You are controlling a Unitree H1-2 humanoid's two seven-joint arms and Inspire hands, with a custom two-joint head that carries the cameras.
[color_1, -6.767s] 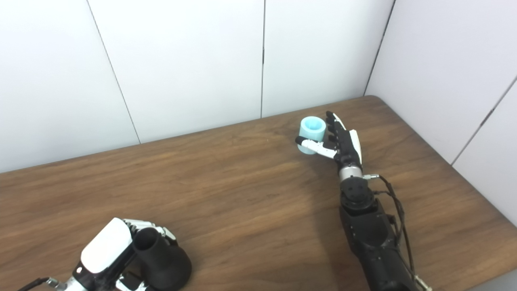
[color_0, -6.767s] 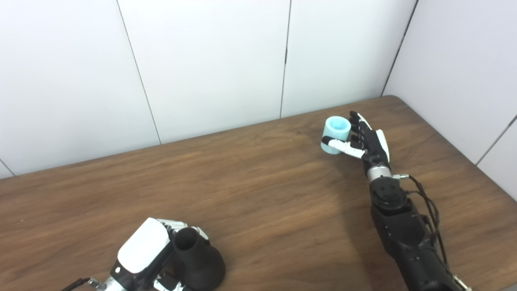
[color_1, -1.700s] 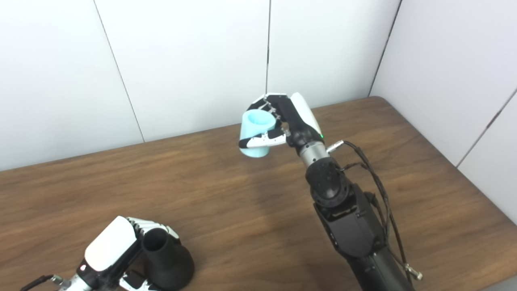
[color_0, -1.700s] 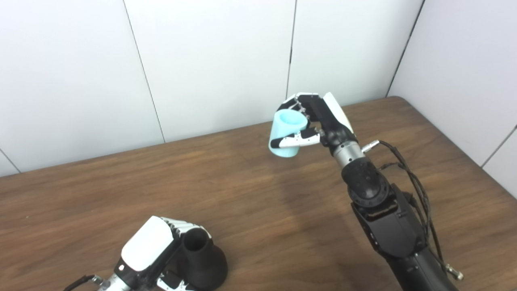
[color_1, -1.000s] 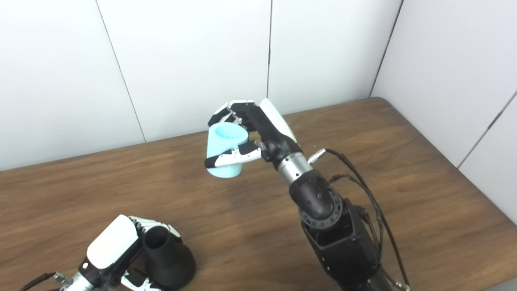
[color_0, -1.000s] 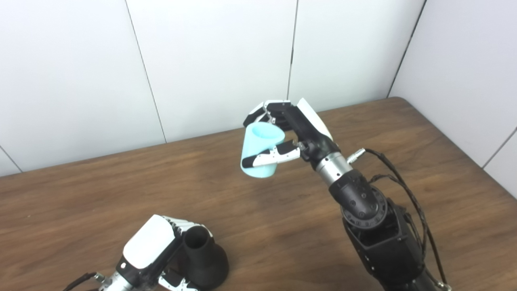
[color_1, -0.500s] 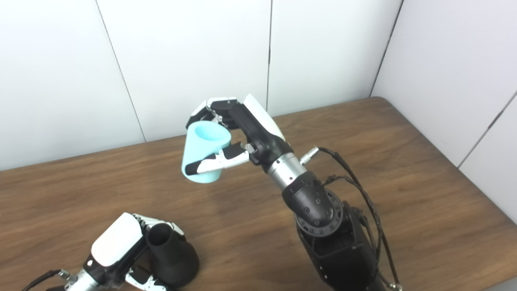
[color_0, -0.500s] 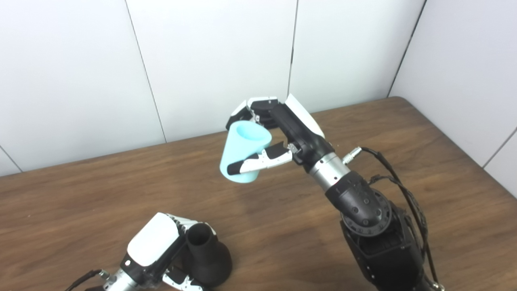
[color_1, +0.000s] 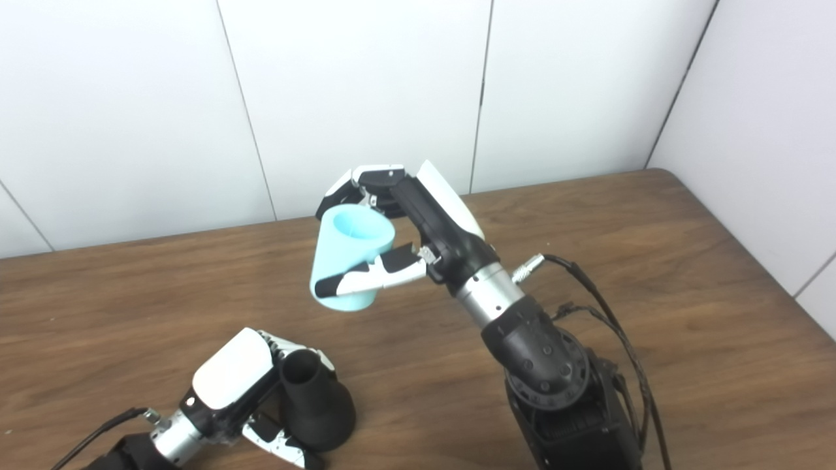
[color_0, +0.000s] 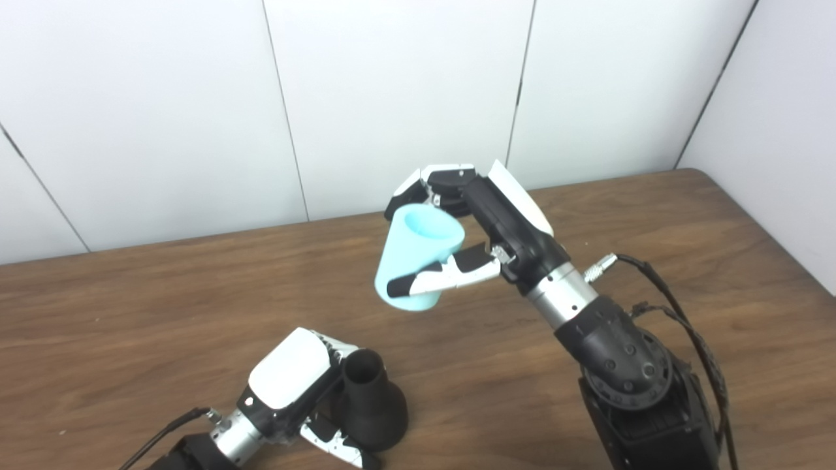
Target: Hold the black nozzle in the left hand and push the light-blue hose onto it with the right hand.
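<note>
The black nozzle stands on the table near the front left, narrow open end up and wide base down. My left hand is shut around its neck from the left. Above and to the right of it, the light-blue hose, a short open tube, hangs in the air with its top tilted to the right. My right hand is shut on it, thumb across the front and fingers behind. The hose and nozzle are apart, with a gap of bare table between them.
The wooden table runs to white wall panels at the back and on the right. Its rounded far right corner shows. Black cables hang along my right forearm.
My right hand has carried the hose up and left, nearer the nozzle. The camera has turned left, so the whole picture has shifted right. My left hand still grips the nozzle.
</note>
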